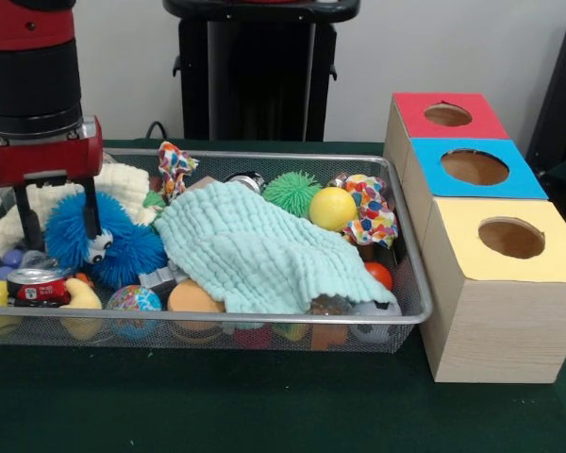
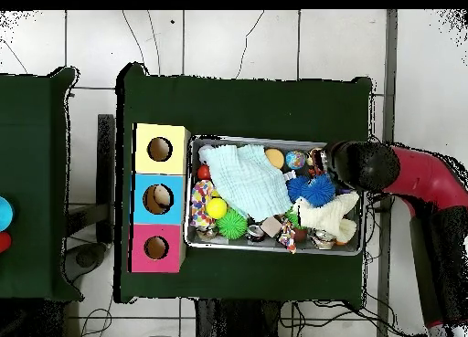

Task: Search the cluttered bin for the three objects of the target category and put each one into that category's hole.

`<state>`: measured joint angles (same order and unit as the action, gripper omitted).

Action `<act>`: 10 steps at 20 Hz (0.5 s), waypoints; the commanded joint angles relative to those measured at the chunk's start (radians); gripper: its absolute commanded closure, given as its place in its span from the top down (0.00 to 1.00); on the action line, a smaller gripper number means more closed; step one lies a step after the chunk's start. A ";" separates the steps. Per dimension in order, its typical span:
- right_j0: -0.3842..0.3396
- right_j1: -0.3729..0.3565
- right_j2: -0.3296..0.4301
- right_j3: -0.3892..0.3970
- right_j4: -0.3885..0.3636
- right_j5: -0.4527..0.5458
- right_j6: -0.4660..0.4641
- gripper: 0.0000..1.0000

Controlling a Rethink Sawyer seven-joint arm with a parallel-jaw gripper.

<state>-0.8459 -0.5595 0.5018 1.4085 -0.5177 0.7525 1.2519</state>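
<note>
We see a silver mesh tray [image 1: 410, 283] holding a mint-green cloth [image 1: 250, 250], a blue spiky puffball [image 1: 85, 236] at nine o'clock of it, a yellow ball [image 1: 332, 209] at two o'clock; box tops [image 1: 474, 168] run red, blue, yellow on dark green table [image 1: 217, 406]

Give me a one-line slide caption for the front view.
Sawyer gripper, fingers spread, reaches down over a blue spiky puffball in the cluttered wire-mesh bin beside three holed boxes.

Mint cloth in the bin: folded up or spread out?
Spread out. The mint cloth drapes loosely across the middle of the cluttered bin, covering toys beneath; balls peek out along its front edge.
</note>
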 commanded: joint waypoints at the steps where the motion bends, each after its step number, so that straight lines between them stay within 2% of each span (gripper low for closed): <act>1: -0.035 0.064 -0.014 0.087 -0.053 -0.001 -0.091 1.00; 10: -0.064 0.134 0.011 0.037 -0.083 -0.060 -0.102 1.00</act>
<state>-0.8917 -0.5107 0.5017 1.4164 -0.5411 0.7519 1.2519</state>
